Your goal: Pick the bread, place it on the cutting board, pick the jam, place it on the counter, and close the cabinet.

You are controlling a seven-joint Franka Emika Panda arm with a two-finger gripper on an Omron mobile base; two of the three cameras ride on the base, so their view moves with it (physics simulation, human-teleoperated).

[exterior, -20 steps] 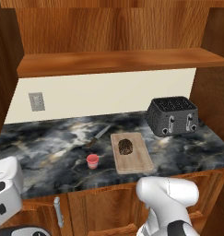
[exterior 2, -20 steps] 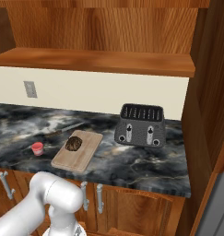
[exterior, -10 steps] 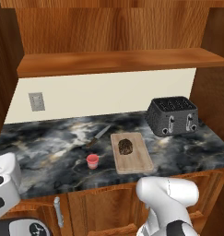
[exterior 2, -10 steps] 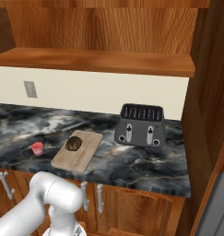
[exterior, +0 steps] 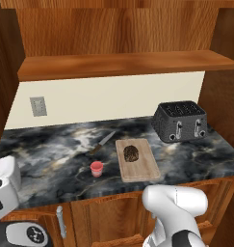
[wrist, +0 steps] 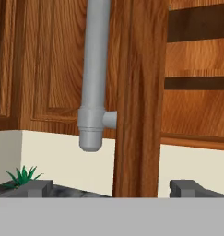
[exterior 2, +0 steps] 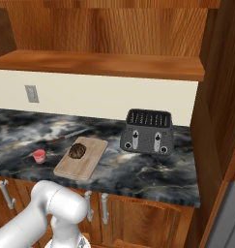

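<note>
Right in front of the hand camera is the edge of a reddish-brown wooden wall cabinet door (wrist: 138, 92) with its vertical grey metal bar handle (wrist: 96, 69) just beside that edge. The end effector (wrist: 111, 188) is released, two dark fingertips (wrist: 32, 188) spread wide with nothing between them, straddling the door edge from below.

So bread and jam look sorted already: the small dark speckled lump of bread (exterior: 131, 153) sits on the light tan wooden cutting board (exterior: 142, 170), and the tiny pink-red jam jar (exterior: 96, 168) stands on the dark marble surface (exterior: 56, 154), near the board's left side but apart from it. What's left, I'd say, is closing the cabinet.

Handling-wise, a door like that should be rigid and swing on hinges, not heavy, nothing fragile about it. You don't really need to grab anything. I'd push flat on the panel close to the handle side, far from the hinge, for the most leverage. The round metal bar looks slick, so hooking it risks slipping off.

Around it: a dark grey toaster (exterior: 180, 120) at the right of the surface, a knife (exterior: 101, 143) lying behind the jar, a wall outlet (exterior: 38, 106), and a little green plant (wrist: 22, 175) low in the hand view. All of that sits low, so I'd guess nothing blocks the door's swing.
</note>
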